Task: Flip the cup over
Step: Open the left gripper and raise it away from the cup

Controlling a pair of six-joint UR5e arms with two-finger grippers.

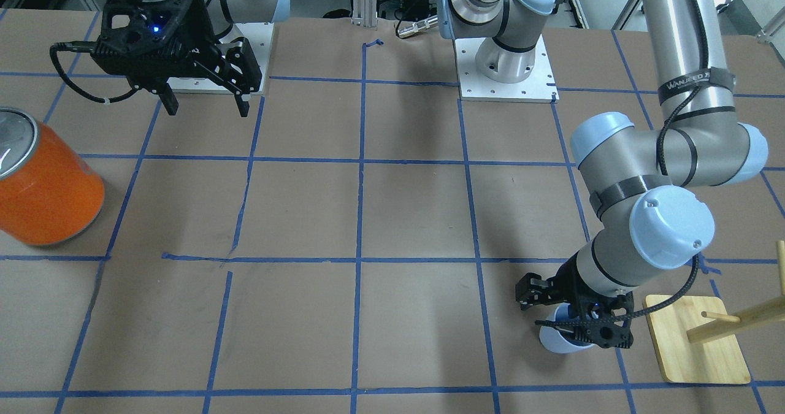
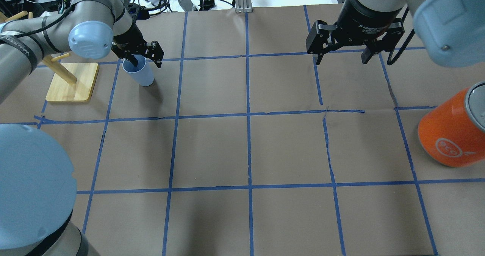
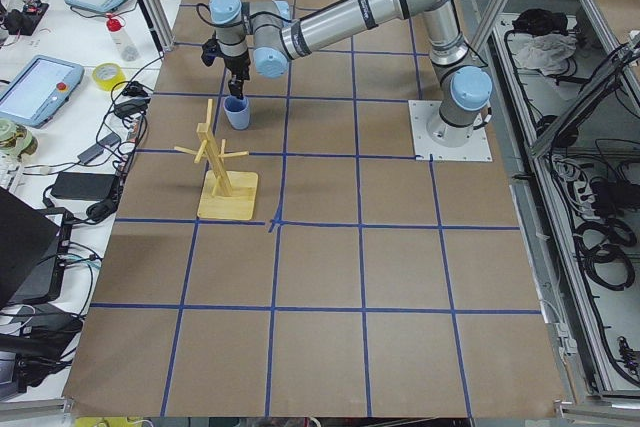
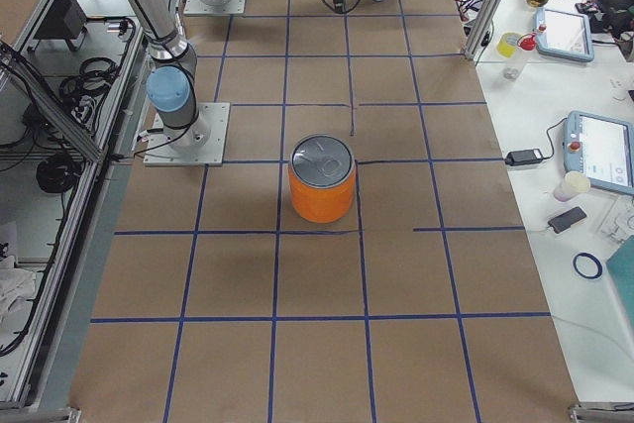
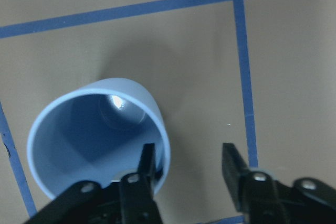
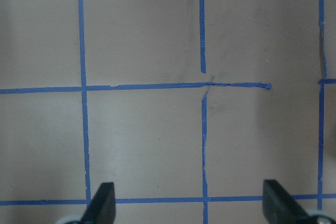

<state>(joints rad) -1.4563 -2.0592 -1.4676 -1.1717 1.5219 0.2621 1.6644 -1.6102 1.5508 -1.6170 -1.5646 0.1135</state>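
Two spread left fingers (image 5: pixel 146 163) straddle the wall of the cup (image 2: pixel 141 76), upright, mouth up; right fingers (image 6: pixel 102 205) spread too

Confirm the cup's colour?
Pale light blue cup, clearest in the left wrist view.

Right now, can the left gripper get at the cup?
Probably yes. The left gripper is open and straddles the wall of the upright cup, one finger inside and one outside. Nothing lies between them, and the rack stands apart to the side.
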